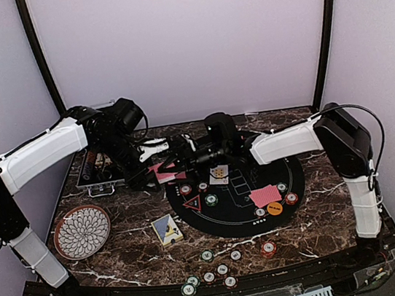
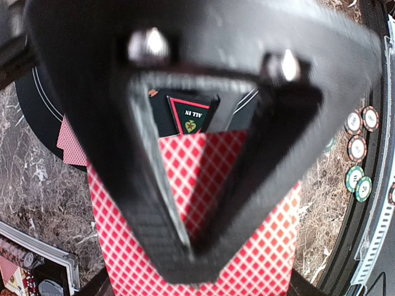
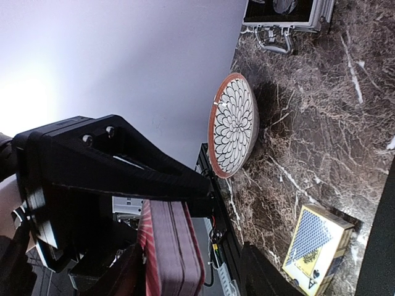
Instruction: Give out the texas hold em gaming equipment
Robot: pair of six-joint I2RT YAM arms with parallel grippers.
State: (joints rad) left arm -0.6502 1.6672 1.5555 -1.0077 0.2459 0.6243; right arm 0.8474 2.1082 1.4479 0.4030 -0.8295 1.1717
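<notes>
**Deck in the left grip, right reaching to it for a card**

Far left: silver case (image 1: 97, 178) at the back corner of the table, with the patterned plate (image 1: 82, 232) in front of it. Neither is part of the deal.

Left gripper (image 2: 188, 258): fingers closed on the sides of the red-backed deck (image 2: 259, 246). It reads as a hold on the whole deck, though the contact line is hidden under the tips. Past the fingers the red triangle (image 2: 192, 114) lies on the black mat (image 1: 230, 221).

A card box (image 1: 166, 230) sits on the marble just off the mat's left edge.

Centre: right gripper (image 3: 176, 237) at the deck (image 3: 166, 259), which is held by the left gripper, above the mat's far-left rim.

Right: two face-down cards (image 1: 265, 196) on the mat, with the orange disc (image 1: 274, 208) just beside them. Loose poker chips (image 1: 207, 255) are scattered toward the near edge.

Handling, as judged:
- **Single card:** light, thin, bendy and slick. Take it at a short edge with a gentle pinch, because a second card may drag along.
- **Deck:** behaves as a block only while squeezed across its faces, and any slack would let it fan.
- **Chips:** hard and small, best gripped across the rim.
</notes>
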